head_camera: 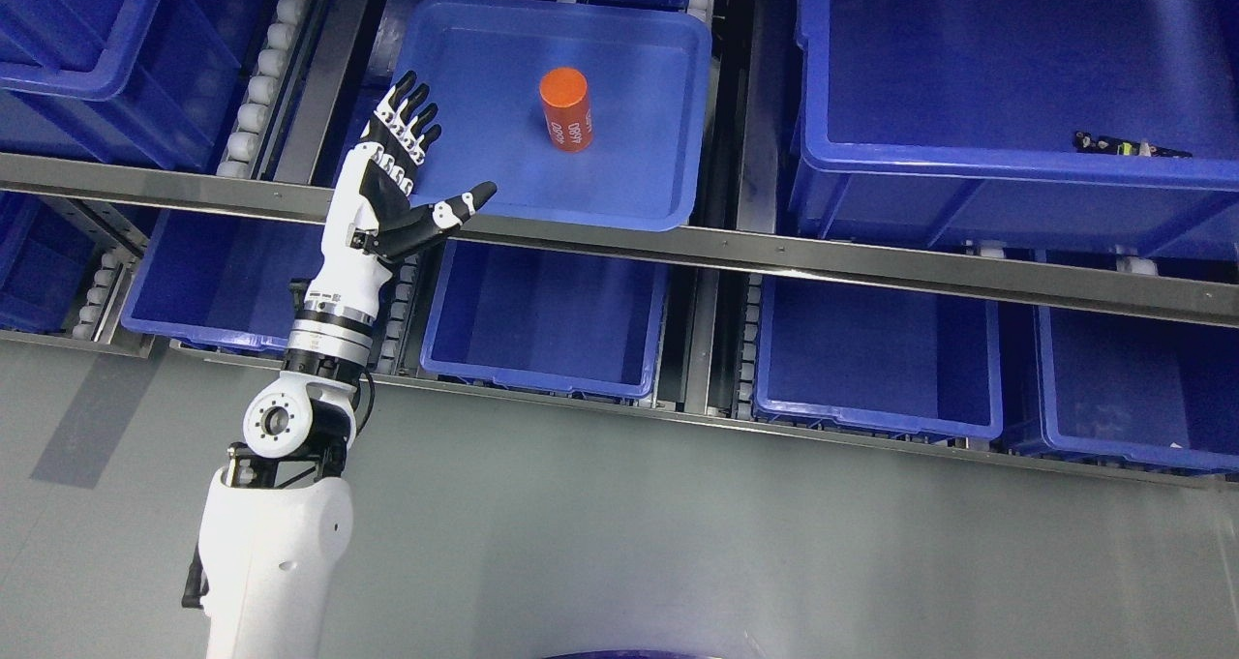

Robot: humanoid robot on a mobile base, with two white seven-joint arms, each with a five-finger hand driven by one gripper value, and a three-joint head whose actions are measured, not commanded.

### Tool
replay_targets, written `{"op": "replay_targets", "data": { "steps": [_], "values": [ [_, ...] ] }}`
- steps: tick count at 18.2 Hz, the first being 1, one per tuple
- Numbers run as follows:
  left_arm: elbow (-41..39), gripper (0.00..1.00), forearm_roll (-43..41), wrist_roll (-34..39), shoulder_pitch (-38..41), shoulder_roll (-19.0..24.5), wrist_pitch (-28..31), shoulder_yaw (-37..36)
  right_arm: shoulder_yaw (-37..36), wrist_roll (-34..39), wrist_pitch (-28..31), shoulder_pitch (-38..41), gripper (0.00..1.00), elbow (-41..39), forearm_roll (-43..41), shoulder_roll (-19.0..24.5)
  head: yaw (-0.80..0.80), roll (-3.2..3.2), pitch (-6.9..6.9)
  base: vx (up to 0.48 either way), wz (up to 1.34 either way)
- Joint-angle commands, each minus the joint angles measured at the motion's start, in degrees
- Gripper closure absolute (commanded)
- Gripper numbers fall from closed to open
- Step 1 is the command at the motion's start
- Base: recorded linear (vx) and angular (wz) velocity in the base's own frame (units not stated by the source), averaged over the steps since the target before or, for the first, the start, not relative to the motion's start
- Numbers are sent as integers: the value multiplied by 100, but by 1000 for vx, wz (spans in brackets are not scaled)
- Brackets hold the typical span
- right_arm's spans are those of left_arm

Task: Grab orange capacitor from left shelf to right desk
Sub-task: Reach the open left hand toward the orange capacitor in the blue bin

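Note:
An orange cylindrical capacitor [566,109] with white print stands upright in a shallow blue tray [639,194] on the upper shelf level. My left hand [426,161] is raised at the tray's left rim, to the left of the capacitor and apart from it. Its fingers [407,117] are stretched out and the thumb points right, holding nothing. The white left arm rises from the lower left. The right arm does not show.
A steel shelf rail [774,253] crosses the picture below the tray. Deep blue bins sit at the upper left [106,49] and upper right [1016,170], the right one holding a small dark part [1128,144]. Several blue bins line the lower shelf [542,378]. Grey floor lies below.

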Motion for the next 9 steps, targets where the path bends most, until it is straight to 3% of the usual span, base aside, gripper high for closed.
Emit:
{"op": "replay_targets", "data": {
  "steps": [1,5,9],
  "values": [
    [33,0,0,-14,51,116,30,153,-61,2,-1,132,0,-100,35,-99,0,0,0,0,0],
    [190,0,-61,-23,-167,125,21,127,-61,2,-1,132,0,-100,35,-99,0,0,0,0,0],
    [1137,0,-659,-242,-1010,116,30,-93,-61,2,-1,132,0,-100,35,-99,0,0,0,0,0]
  ]
}}
